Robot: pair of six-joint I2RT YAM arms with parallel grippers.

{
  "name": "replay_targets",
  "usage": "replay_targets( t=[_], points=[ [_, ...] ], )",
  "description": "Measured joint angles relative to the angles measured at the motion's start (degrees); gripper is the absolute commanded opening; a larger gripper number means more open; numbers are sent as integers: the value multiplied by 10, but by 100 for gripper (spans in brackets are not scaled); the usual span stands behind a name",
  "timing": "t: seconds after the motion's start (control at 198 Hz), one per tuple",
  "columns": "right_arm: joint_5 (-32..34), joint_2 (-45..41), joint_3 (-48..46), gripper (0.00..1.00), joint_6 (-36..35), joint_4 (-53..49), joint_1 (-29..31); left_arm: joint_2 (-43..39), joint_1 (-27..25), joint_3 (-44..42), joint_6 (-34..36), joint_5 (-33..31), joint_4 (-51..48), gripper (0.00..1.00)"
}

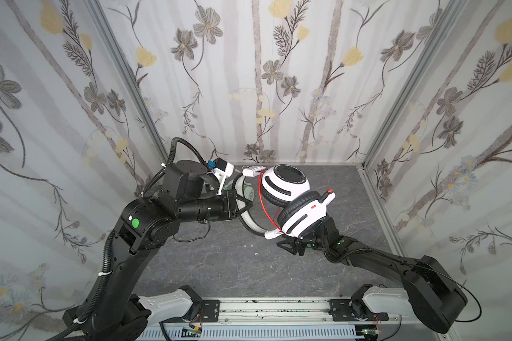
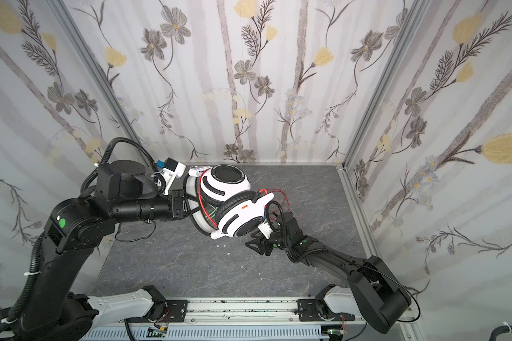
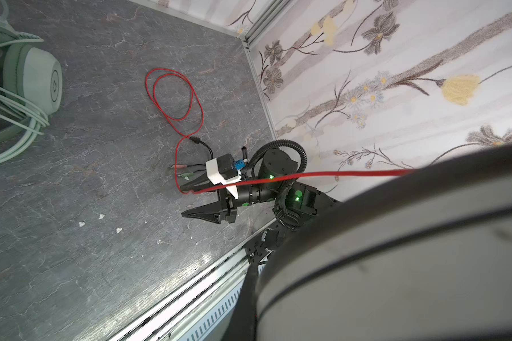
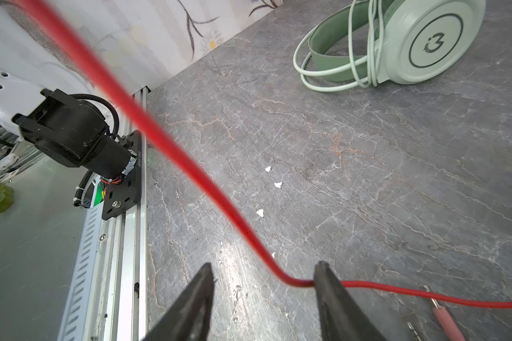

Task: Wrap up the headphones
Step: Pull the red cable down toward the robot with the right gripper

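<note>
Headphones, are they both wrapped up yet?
About halfway. The mint-green headset lies on the table, its pale cord looped round its band: done, it seems. The left gripper holds the white-and-black headset up; the red cord touches one finger of the open right gripper. Left: winding that cord, mostly loose.

Found white-and-black headset [image 1: 285, 184] held clear of grey table [image 1: 219, 265], headband clamped in left gripper [image 1: 245, 204], red cord [image 1: 260, 195] running between headband and cups, right gripper [image 1: 288, 246] just beneath lower cup.
</note>
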Motion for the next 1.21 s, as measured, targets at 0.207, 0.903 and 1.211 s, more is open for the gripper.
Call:
replay_targets(
  t=[0.207,0.903,1.211],
  points=[
    [0,7,9,0,-4,5,14,4,37,-9,-16,41,18,0],
    [311,-332,10,0,101,-273,199,75,249,-13,-35,14,45,0],
    [465,-360,89,0,205,-427,354,130,275,36,2,-90,-7,0]
  ],
)
